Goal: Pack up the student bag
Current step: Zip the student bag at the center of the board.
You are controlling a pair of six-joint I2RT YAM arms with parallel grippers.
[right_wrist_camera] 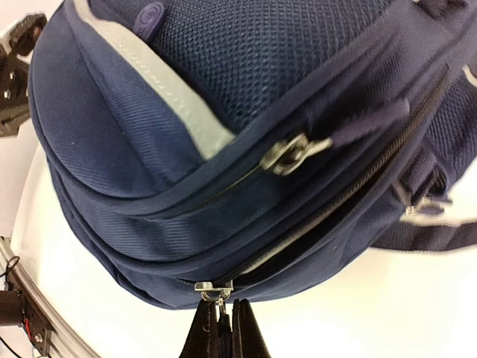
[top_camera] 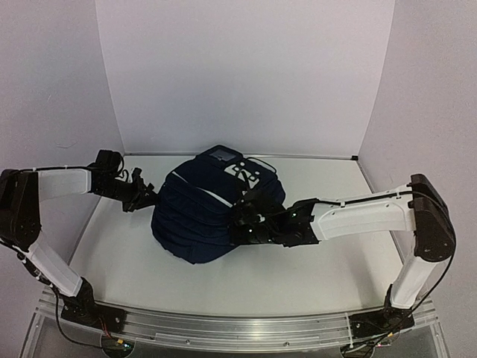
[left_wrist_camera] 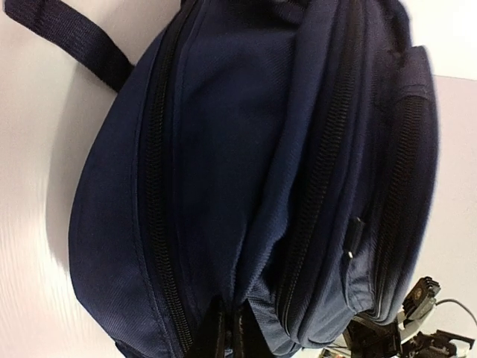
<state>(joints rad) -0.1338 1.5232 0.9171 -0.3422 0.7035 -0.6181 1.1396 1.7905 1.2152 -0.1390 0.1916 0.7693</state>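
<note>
Student bag lies on its side mid-bench, zips facing the arm bases.

My left end effector is at the bag's 9 o'clock, opening at the fabric right where a zip track runs into the seam. Call it a release of the bag itself. I can't tell if a slider was in there too.

My right end effector is at the bag's 4 o'clock, closed on the metal zip pull of the lower main zip. Behind that slider the track gapes a little, pale lining showing. The upper pull on the next pocket is untouched.

Step in hand, as I read it: opening the main compartment so it can be packed. No items to pack in view.

How to do it well:
- Left is the anchor. Hold firm, pull lightly toward 9 o'clock so the track is taut.
- Right drags the pull along the track's curve, not in a straight line. Follow the arc of the bag.
- Keep the pull in line with the teeth. A sideways tug risks jamming or slipping off the tab.
- If the whole bag slides on the bench, stop and re-tension left.
- Watch for loose fabric near the slider.
</note>
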